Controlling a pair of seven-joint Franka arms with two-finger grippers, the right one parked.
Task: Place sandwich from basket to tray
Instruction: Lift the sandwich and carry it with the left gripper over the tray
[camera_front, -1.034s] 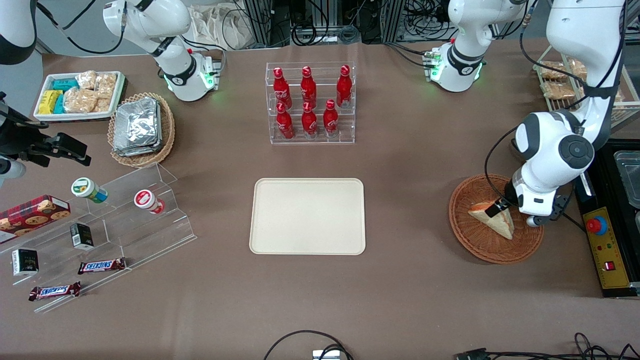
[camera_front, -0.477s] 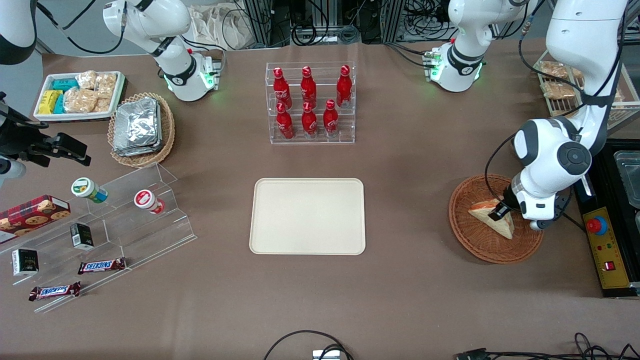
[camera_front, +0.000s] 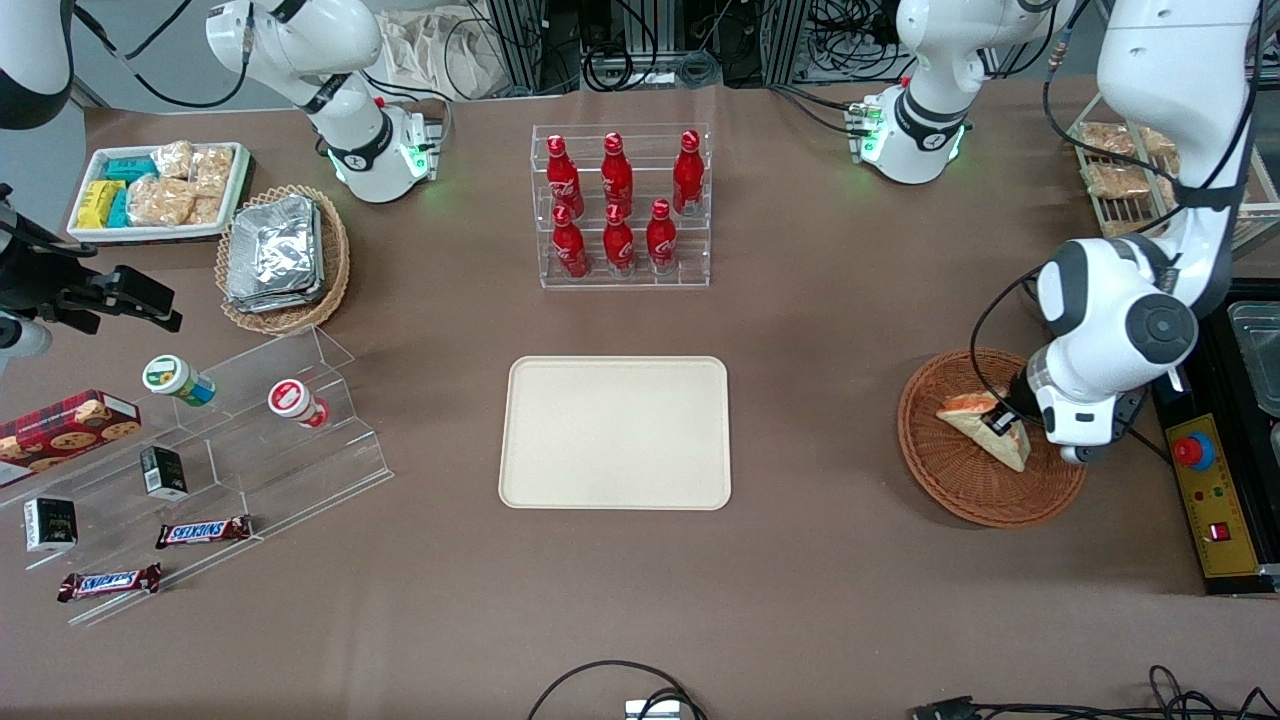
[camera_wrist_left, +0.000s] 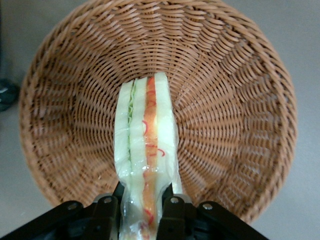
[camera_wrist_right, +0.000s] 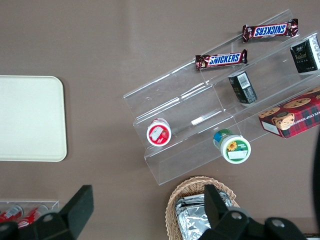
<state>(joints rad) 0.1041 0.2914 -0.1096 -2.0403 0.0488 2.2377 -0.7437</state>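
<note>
With the pincer (camera_wrist_left: 141, 202) closing on the sandwich (camera_wrist_left: 145, 150) in the basket (camera_front: 950, 480), I'd say the lift is about to start, carrying to the tray (camera_front: 615, 432) next.

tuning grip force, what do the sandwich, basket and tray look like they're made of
Sandwich: soft white bread layers with orange-red and green filling, apparently in glossy clear film; the gripper is closing on it in the basket.
Basket: woven wicker, matte reddish-brown, weave clearly visible.
Tray: smooth matte cream, probably plastic, though that is uncertain.
</note>
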